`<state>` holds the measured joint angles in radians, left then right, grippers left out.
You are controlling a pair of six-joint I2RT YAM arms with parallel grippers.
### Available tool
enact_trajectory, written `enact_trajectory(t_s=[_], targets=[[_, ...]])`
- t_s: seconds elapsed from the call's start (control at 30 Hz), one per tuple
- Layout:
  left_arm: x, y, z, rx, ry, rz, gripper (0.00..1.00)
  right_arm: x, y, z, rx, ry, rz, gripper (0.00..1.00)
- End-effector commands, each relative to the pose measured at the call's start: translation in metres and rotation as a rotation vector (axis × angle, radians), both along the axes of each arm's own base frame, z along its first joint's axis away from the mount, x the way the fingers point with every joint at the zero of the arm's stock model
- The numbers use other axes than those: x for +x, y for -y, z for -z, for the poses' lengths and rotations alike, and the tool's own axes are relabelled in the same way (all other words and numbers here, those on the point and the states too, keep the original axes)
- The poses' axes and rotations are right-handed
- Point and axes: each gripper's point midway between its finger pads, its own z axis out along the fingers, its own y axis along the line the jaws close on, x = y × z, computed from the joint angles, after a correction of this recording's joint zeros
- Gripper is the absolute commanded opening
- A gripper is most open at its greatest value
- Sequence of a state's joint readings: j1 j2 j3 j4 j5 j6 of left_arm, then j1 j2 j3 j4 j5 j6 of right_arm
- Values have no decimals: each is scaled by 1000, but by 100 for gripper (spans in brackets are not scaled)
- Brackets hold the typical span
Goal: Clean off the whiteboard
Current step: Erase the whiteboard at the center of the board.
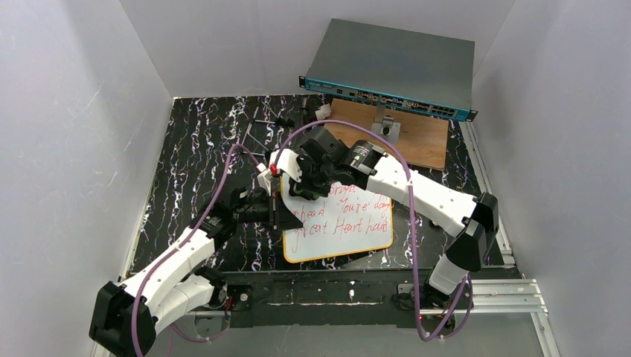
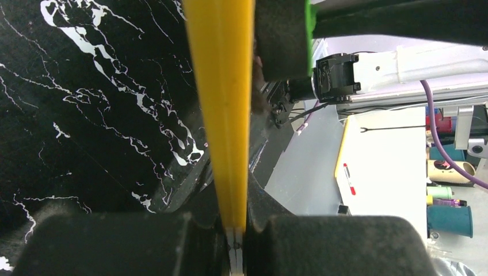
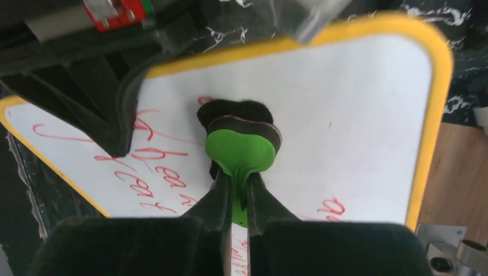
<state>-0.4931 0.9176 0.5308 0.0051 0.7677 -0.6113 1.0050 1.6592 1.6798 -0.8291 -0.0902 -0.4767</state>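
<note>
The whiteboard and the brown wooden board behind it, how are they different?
The whiteboard is white, yellow-framed, with red handwriting; the wooden board is plain brown. The whiteboard's edge is clamped by the left gripper; no gripper touches the wooden board, which lies farther back and carries a metal bracket. Both are flat rectangles.

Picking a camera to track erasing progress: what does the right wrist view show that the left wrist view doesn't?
Right wrist only: the red writing on the whiteboard face, with the right gripper shut on the green eraser. Left wrist only: the board's yellow frame seen edge-on, pinched in the left gripper. Both: the frame and the eraser's black pad.
</note>
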Motion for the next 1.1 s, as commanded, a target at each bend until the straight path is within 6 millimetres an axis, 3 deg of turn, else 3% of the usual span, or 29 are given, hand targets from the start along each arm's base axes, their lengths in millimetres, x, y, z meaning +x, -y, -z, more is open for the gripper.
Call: enact_trajectory(t_s=[0.0, 0.17, 0.27, 0.37, 0.47, 0.57, 0.63, 0.73, 0.87, 0.97, 1.07], targets=[[1, 4, -32, -83, 165, 37, 0, 12, 25, 1, -19, 33, 53, 1], [0, 4, -32, -85, 164, 37, 0, 70, 43, -12, 21, 113, 312, 1], [0, 4, -34, -88, 167, 38, 0, 77, 31, -21, 60, 107, 334, 1], [1, 5, -35, -97, 162, 39, 0, 67, 12, -23, 67, 76, 270, 1], [2, 5, -35, -99, 165, 36, 0, 34, -3, -17, 51, 17, 115, 1], [1, 5, -35, -100, 171, 37, 0, -1, 1, -3, 12, -35, -18, 1], [0, 4, -35, -99, 173, 37, 0, -7, 10, 6, -8, -40, -33, 1], [0, 4, -35, -105, 178, 38, 0, 7, 27, 14, -20, -25, 39, 1], [0, 5, -34, -110, 177, 37, 0, 49, 43, 6, 17, -10, 215, 1], [-1, 5, -34, -113, 175, 37, 0, 69, 41, -6, 60, 9, 289, 1], [-1, 6, -34, -116, 172, 41, 0, 73, 26, -14, 104, -15, 293, 1]])
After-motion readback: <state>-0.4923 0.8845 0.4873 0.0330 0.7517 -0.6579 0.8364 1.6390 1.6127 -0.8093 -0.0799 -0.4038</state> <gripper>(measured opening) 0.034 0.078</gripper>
